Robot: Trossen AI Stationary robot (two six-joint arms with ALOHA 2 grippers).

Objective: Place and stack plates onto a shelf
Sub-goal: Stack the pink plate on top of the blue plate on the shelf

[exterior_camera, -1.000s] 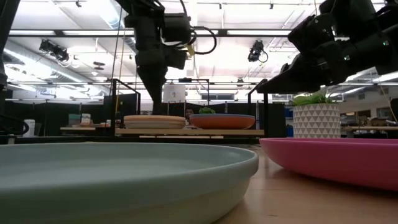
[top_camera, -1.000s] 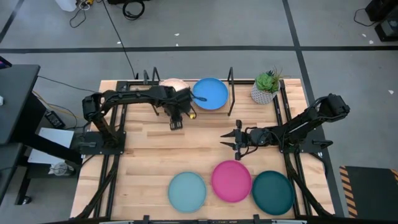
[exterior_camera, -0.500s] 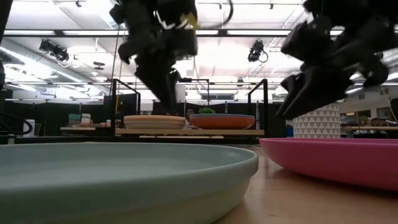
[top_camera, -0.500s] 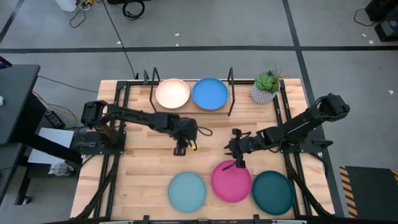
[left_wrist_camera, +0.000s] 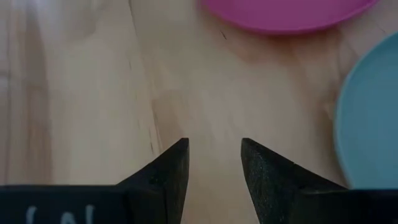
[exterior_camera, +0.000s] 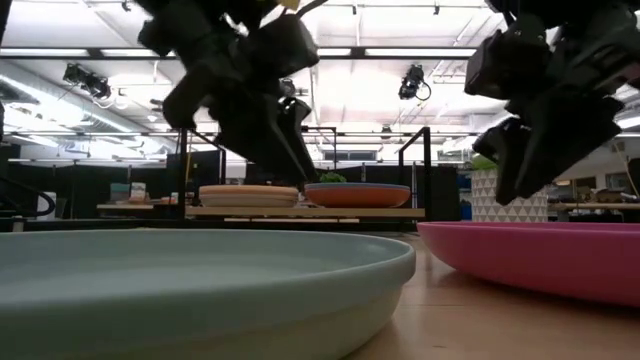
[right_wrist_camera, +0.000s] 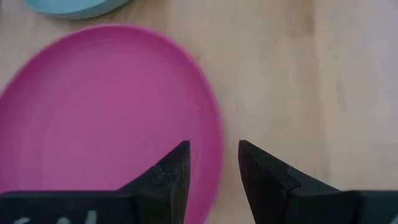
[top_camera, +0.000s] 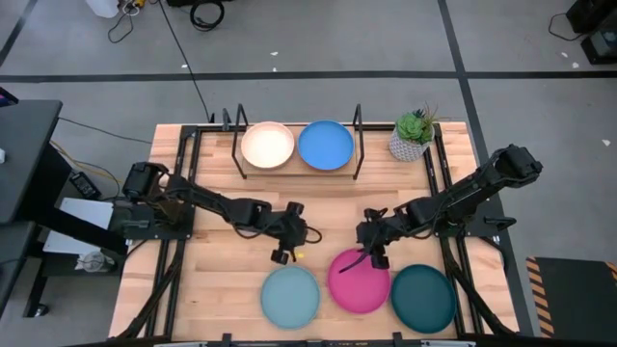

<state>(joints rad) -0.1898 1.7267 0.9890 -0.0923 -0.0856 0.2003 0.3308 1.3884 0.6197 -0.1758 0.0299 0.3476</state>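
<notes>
Wood-planked tabletop [top_camera: 222,260] is seen from above, with the shelf [top_camera: 296,170] at its far edge already carrying two stacks, one topped by the peach plate [top_camera: 267,146], the other by the blue plate [top_camera: 325,145]. Three plates are left along the near edge: light blue plate [top_camera: 290,296], magenta plate [top_camera: 359,280] and teal plate [top_camera: 422,297], lying side by side. A potted plant [top_camera: 413,134] is set just beside the shelf.

The right claw [top_camera: 374,254] is held low at the far rim of the magenta plate, its fingers [right_wrist_camera: 177,177] parted narrowly and empty, with the rim lined up in the gap between them. The left claw [top_camera: 284,249] is held just beyond the light blue plate, likewise narrowly parted and empty, over bare wood.

The step in hand is judged to be the pick-up of two plates at once. It would be done well if each rim were taken squarely between the fingers, deep enough that the shallow plate is not tipped out, and if the plates were lifted clear of their neighbours before being carried to the shelf. The close spacing of the two arms should be watched.
</notes>
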